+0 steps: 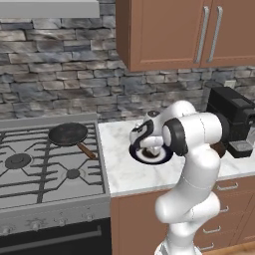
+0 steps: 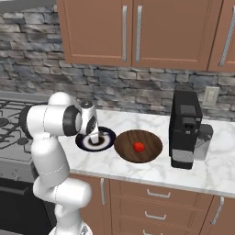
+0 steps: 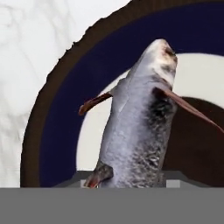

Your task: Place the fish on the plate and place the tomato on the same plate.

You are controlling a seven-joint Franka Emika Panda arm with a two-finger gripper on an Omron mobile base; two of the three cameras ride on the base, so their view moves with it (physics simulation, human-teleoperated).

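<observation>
The grey fish (image 3: 135,122) stands up close in the hand view, its lower end caught between my fingers, so my gripper (image 3: 130,180) is shut on the fish. Right behind it lies the plate (image 3: 65,109), with navy rim, white ring and brown centre. From the base cameras my gripper (image 1: 148,143) (image 2: 94,133) hangs low over the plate (image 1: 135,155) (image 2: 108,137), which lies on the marble counter. The tomato (image 2: 139,146), a small red ball, rests inside the brown bowl (image 2: 151,140) just right of the plate.
A black coffee machine (image 2: 185,128) (image 1: 233,119) stands on the counter right of the bowl. On the gas stove (image 1: 30,164) to the left sits a black frying pan (image 1: 68,133) with a wooden handle. Wooden cabinets (image 2: 137,32) hang above.
</observation>
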